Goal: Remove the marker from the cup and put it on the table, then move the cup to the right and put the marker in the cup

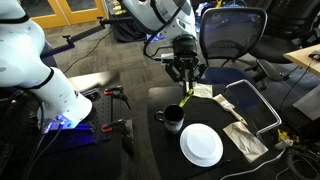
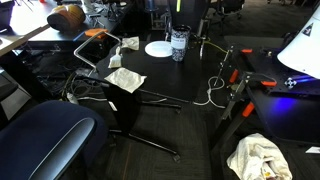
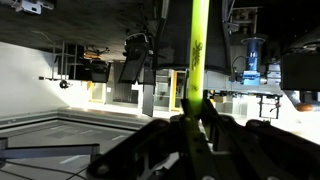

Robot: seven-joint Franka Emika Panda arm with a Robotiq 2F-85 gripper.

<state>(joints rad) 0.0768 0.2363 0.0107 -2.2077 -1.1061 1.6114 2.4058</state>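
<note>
My gripper [image 1: 184, 78] hangs over the black table [image 1: 165, 150], shut on the yellow-green marker [image 1: 187, 99]. The marker points down from the fingers toward the dark glossy cup [image 1: 174, 121], and its lower end hangs well above the cup's rim. The tip is not inside the cup. In the wrist view the marker [image 3: 198, 50] runs straight out from between the shut fingers of the gripper [image 3: 194, 112], and the cup is out of view. From the far side in an exterior view, only the marker's lower end shows above the table [image 2: 170, 85].
A round white plate [image 1: 201, 145] lies just beside the cup, also seen as the plate [image 2: 158, 48]. Crumpled paper [image 1: 244, 138] and a bent metal tube [image 1: 262, 105] lie past the plate. An office chair [image 1: 232, 35] stands behind. A blue-lit device [image 1: 65, 122] sits off the table.
</note>
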